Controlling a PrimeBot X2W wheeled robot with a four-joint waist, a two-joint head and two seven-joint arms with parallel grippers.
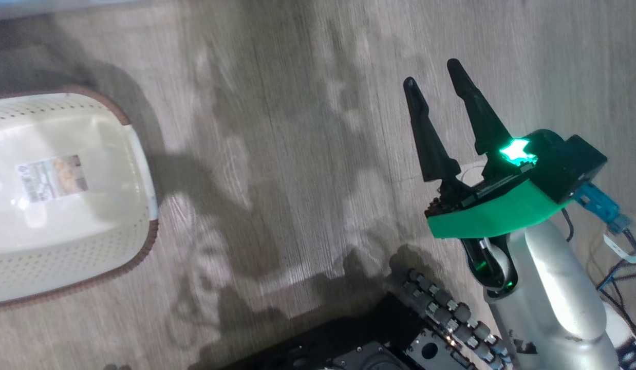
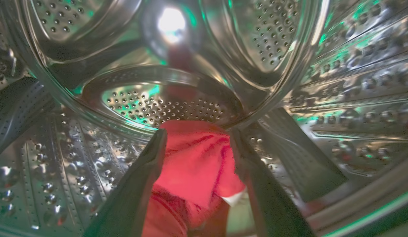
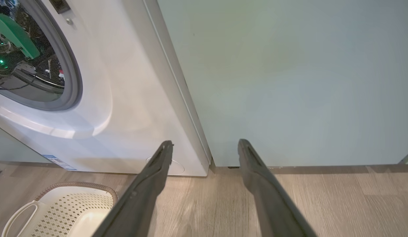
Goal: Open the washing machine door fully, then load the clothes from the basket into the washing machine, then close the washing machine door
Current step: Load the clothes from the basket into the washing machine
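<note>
My left gripper [image 2: 198,133] is deep inside the washing machine's steel drum [image 2: 164,105], open. The red clothes [image 2: 197,168], with a white edge, lie between and under its fingers. From the right wrist, the white washing machine [image 3: 125,98] shows its grey-sealed opening [image 3: 70,65] with my left arm's green wrist [image 3: 16,36] inside it. The cream basket [image 1: 66,257] sits on the floor at the left, holding nothing but its paper label [image 1: 53,179]. My right gripper [image 1: 432,73] hangs open above the floor with nothing between its fingers. The washing machine door is out of view.
A pale teal cabinet [image 3: 289,82] stands right beside the washing machine. The basket [image 3: 75,204] lies on the wood floor [image 3: 322,197] in front of the machine. My own dark base [image 1: 379,344] is at the bottom of the head view.
</note>
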